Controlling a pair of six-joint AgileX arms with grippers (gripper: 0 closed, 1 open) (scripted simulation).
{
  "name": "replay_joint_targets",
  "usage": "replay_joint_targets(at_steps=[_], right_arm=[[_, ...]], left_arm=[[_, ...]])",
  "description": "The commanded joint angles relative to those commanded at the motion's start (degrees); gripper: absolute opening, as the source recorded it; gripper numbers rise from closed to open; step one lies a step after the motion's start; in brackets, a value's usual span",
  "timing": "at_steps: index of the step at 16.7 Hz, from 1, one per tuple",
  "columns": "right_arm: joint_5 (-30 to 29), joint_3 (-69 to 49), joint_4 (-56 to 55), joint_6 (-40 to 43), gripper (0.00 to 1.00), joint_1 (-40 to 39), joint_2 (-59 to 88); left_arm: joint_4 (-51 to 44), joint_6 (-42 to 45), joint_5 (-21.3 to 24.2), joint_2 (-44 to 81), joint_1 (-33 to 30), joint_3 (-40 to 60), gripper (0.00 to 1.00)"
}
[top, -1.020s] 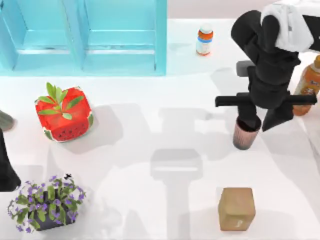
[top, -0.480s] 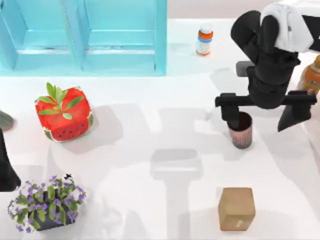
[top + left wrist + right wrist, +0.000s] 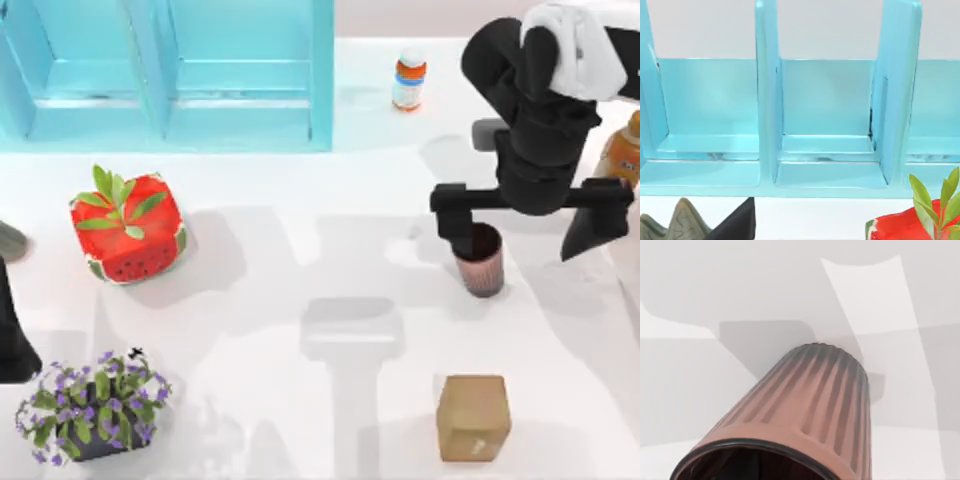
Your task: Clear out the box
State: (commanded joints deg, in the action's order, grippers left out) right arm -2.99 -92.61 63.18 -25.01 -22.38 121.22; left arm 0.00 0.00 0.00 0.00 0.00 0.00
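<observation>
The ribbed, reddish-brown tapered cup (image 3: 481, 262) stands upright on the white counter (image 3: 300, 300) at the right of centre in the top view, its long axis vertical and its dark open mouth facing up; the right wrist view shows the same cup (image 3: 805, 415) with fine vertical flutes running from a dark rim down to a narrower base. The right tool (image 3: 530, 220) hangs above it with its two black fingers spread wide; the left-hand finger (image 3: 452, 218) sits just inside the cup's rim and the other finger (image 3: 590, 220) is well apart from the cup, so the tool has hold of nothing. The light blue, smooth-walled box with upright dividers (image 3: 170, 75) occupies the upper left of the top view, lying open toward the counter; in the left wrist view its compartments (image 3: 827, 120) are seen from the front. A small white bottle with an orange band (image 3: 408, 80) stands just right of the box. An amber bottle (image 3: 622, 160) stands at the right edge. A red watermelon-patterned cube pot with green leaves (image 3: 127, 225) sits at middle left, a purple-flowered plant in a dark pot (image 3: 90, 405) at lower left, and a tan cardboard-like cube (image 3: 472, 417) at lower right of centre. The left arm (image 3: 12, 330) is parked at the left edge.
</observation>
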Motion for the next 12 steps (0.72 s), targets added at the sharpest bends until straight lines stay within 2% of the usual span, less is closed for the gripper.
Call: replay_joint_targets(at_steps=[9,12], right_arm=[[-0.18,-16.71,18.19,0.23,1.0,0.03,-1.92],[0.11,-18.93,20.99,0.22,1.0,0.16,-2.01]], left_arm=[[0.0,0.0,0.0,0.0,0.0,0.0,1.0],[0.0,0.0,0.0,0.0,0.0,0.0,1.0]])
